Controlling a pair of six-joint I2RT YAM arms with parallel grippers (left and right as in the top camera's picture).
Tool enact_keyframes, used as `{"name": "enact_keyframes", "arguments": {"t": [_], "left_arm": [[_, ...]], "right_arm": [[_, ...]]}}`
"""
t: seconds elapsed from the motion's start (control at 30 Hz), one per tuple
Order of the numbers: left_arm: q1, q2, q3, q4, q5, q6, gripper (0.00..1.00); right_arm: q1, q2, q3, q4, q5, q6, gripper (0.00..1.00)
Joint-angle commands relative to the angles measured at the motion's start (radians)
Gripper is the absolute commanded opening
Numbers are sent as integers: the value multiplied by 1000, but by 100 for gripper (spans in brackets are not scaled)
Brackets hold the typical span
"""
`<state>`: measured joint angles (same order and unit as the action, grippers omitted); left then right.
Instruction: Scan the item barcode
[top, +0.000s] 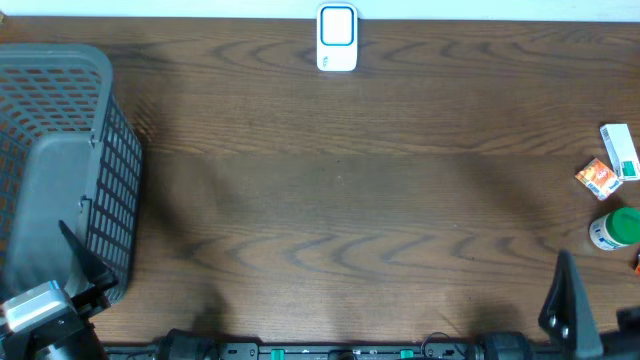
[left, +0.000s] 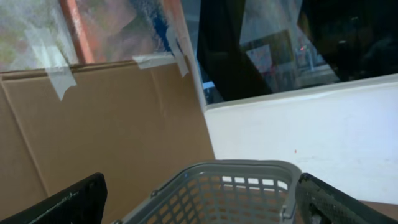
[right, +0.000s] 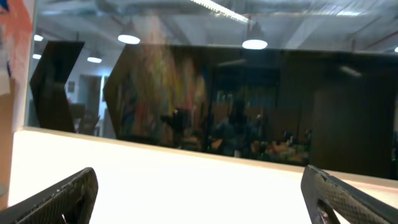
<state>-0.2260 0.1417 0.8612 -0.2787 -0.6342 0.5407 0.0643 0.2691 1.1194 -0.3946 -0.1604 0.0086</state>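
Left gripper (left: 199, 205): jaws wide apart, empty, beside the near corner of a grey mesh basket (top: 110, 150). Right gripper (right: 200, 199): jaws wide apart, empty. Items at the table's (top: 330, 200) right edge, near the right gripper: green-and-white box (top: 620, 150), orange packet (top: 598, 177), green-capped container (top: 615, 228). White scanner (top: 337, 38) at far edge, centre.

1. Basket (left: 249, 168), just ahead of the left claw (left: 198, 208): grey plastic lattice, matt, smooth rim.
2. Cardboard (left: 112, 124), beyond the basket from that claw: brown matt paper board, with translucent tape (left: 59, 78) strips.
3. Table (top: 330, 220), between both claws: dark wood grain, low sheen.
4. Scanner (top: 337, 38), far ahead of both claws: white glossy plastic.
5. Window (right: 236, 106), ahead of the right claw (right: 199, 199): glossy, reflective glass.
6. Fingers (right: 62, 196) of both claws: black, matt, finely textured.
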Motion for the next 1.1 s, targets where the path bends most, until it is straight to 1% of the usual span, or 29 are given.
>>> {"name": "enact_keyframes", "arguments": {"t": [0.0, 0.13, 0.23, 0.33, 0.4, 0.47, 0.5, 0.67, 0.8, 0.9, 1.0, 1.07], "left_arm": [[15, -10, 8, -10, -26, -39, 96], [31, -29, 8, -11, -52, -49, 96], [48, -48, 8, -13, -94, -49, 96], [49, -71, 8, -24, -156, -49, 96], [49, -99, 8, -54, -183, -51, 96], [55, -138, 6, -80, -190, -94, 96], [58, -140, 8, -96, -198, -126, 96], [60, -139, 5, -98, -185, -137, 96], [60, -139, 5, -98, -184, -164, 96], [60, -139, 5, -98, -179, -166, 96], [60, -139, 5, -98, -143, -166, 96], [60, -139, 5, -100, -109, -167, 96]], "right_arm": [[-14, -112, -55, 11, 21, 21, 99], [-35, -257, -142, -3, 21, 26, 99], [-55, -252, -161, 12, 6, 53, 99], [-63, -254, -188, 13, -18, 145, 99], [-68, -256, -219, 14, -16, 163, 99], [-74, -256, -270, 37, 16, 163, 99], [-76, -256, -296, 60, 28, 163, 99], [-77, -255, -449, 263, 26, 178, 99], [-77, -231, -589, 276, 47, 179, 99], [-77, -197, -708, 306, 48, 231, 99], [-77, -166, -815, 433, 52, 318, 99], [-77, -153, -863, 499, 67, 336, 99]]}}
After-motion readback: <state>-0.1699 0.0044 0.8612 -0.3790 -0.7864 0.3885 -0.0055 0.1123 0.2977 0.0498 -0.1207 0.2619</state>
